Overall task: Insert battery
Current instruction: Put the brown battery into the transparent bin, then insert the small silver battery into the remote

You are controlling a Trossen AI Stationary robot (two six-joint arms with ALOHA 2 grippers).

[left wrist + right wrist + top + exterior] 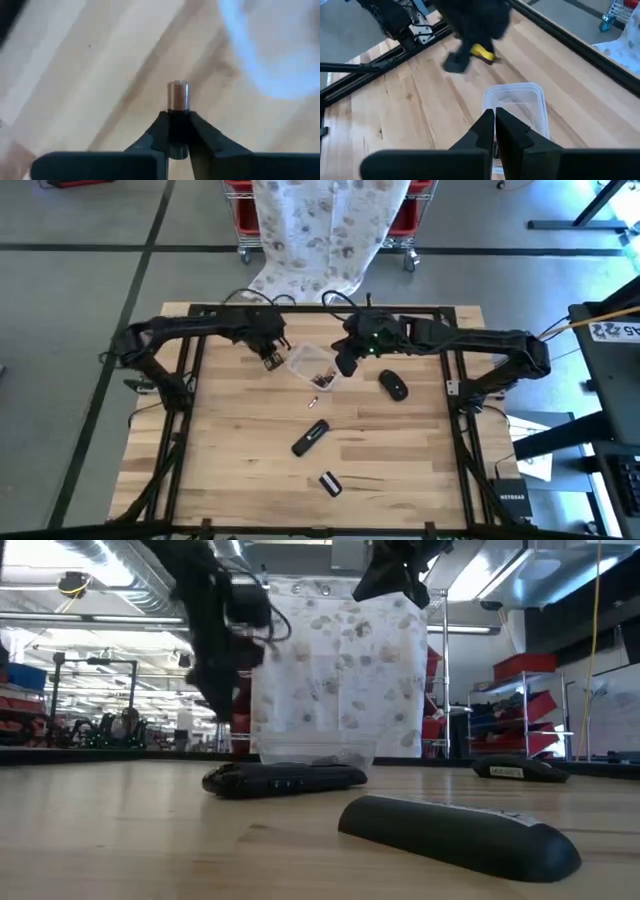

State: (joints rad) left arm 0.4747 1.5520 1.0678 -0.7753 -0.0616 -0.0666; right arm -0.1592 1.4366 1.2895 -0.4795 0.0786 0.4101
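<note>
Left pincer (178,131) grasping battery (178,96) above table (240,450), left of clear tub (318,366). Right pincer (494,131) clenched, nothing in it, over tub.

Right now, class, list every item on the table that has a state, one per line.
Left tool: shut on battery, raised above table.
Battery: held upright, tip exposed.
Right tool: shut, over container.
Clear container: open, lidless.
Remote: lying flat.
Loose battery: lying on table.

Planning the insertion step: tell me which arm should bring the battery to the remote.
Left. The left gripper is shut on a battery, raised beside the clear container. The right gripper hangs shut and apparently empty over it.
</note>
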